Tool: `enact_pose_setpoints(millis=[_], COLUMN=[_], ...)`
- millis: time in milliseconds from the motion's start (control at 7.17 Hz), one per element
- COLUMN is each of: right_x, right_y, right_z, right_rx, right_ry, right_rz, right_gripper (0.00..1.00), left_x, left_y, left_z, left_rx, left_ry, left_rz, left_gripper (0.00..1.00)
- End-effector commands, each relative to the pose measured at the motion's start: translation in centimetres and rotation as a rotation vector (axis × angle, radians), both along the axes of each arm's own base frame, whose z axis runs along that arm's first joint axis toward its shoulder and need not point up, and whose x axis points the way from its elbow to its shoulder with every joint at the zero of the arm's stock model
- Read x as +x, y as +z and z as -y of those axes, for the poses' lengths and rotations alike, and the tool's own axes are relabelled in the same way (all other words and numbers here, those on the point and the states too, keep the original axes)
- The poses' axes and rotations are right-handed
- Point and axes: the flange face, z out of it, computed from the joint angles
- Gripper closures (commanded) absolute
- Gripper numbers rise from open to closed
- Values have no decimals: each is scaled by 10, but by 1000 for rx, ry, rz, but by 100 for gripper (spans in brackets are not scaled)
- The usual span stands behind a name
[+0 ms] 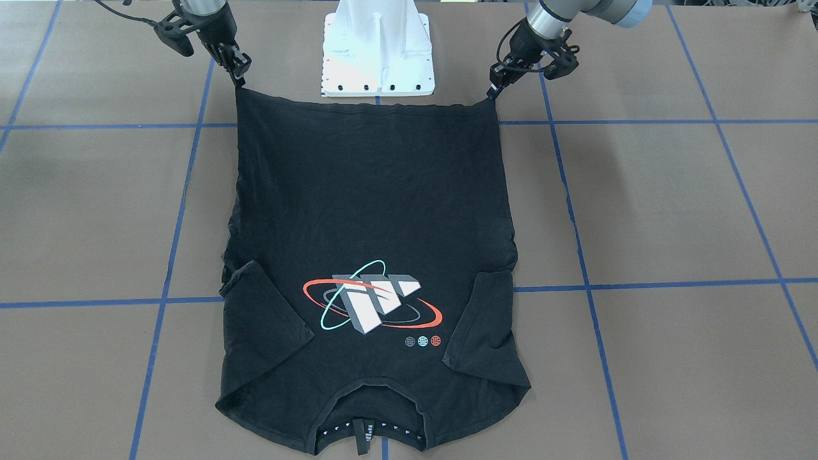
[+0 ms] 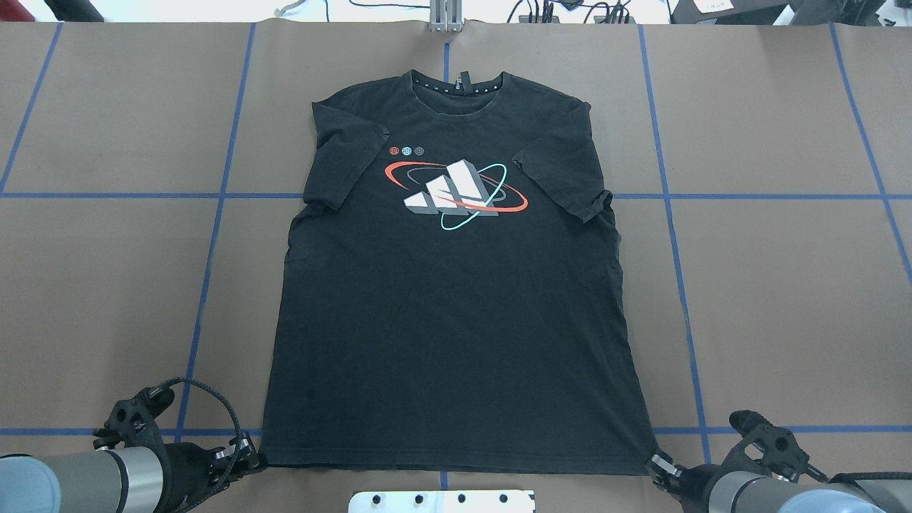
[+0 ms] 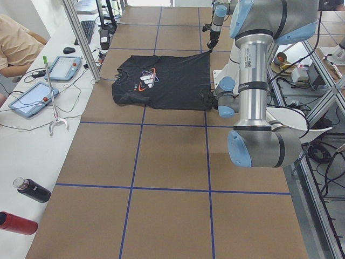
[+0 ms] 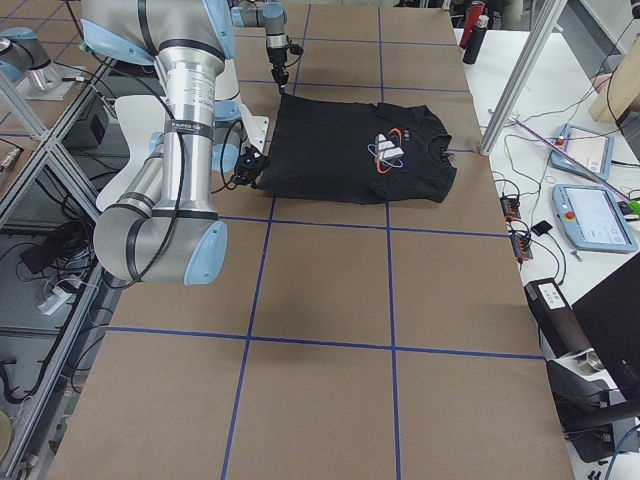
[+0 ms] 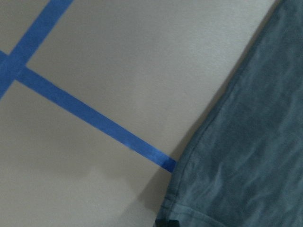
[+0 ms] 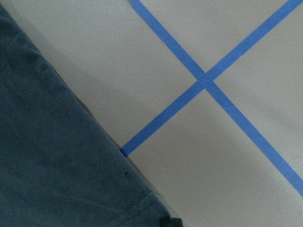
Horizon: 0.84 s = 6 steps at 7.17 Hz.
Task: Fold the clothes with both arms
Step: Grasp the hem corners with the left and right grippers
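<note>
Alignment between hem and collar is what the coming fold is judged to turn on. The black T-shirt [image 2: 456, 299] is laid flat, logo [image 2: 456, 189] side up, on the brown table [image 2: 784, 285] in the middle of the overhead view. Its long axis runs from the bottom of that frame to the top: the hem [image 2: 456, 470] is at the bottom edge, nearest the robot, and the collar [image 2: 456, 87] is at the top centre. Both sleeves [image 2: 342, 164] are folded inward onto the body.

The left gripper [image 2: 246, 456] is placed at the hem corner in the lower left of the overhead view, and the right gripper [image 2: 657, 464] at the corner in the lower right. In the front-facing view each pair of fingers is seen drawn together to a narrow tip right on its corner, and the hem is stretched straight between them. Each gripper is therefore judged to be closed on a pinch of cloth, though the pinch itself is too small to be confirmed. In the wrist views only the cloth edge and a sliver of black at the bottom border are shown.

From both grippers the rest of the garment lies straight ahead, toward the top of the overhead frame. Neither arm is nearer, since the two corners are held level. The hem would need to be carried along that axis toward the collar by both arms at an even pace; otherwise a skewed fold could be expected.
</note>
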Motion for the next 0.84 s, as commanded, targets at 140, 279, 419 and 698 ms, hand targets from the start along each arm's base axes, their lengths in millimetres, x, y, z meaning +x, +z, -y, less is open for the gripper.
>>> enact_pose_setpoints(millis=[140, 279, 419, 698], right_x=[35, 49, 59, 61], right_y=[-27, -31, -41, -66], right_z=[10, 38, 68, 134], right_rx=[-16, -52, -117, -126], right_ry=[11, 43, 61, 121], right_rz=[45, 59, 93, 121], right_gripper=[100, 100, 100, 100], left_x=[-34, -47, -63, -81], left_y=[-61, -78, -83, -113], left_z=[1, 8, 33, 128], left_rx=[-7, -5, -2, 198], left_ry=[12, -1, 6, -40], left_rz=[-54, -92, -73, -43], left_gripper=[100, 100, 100, 100])
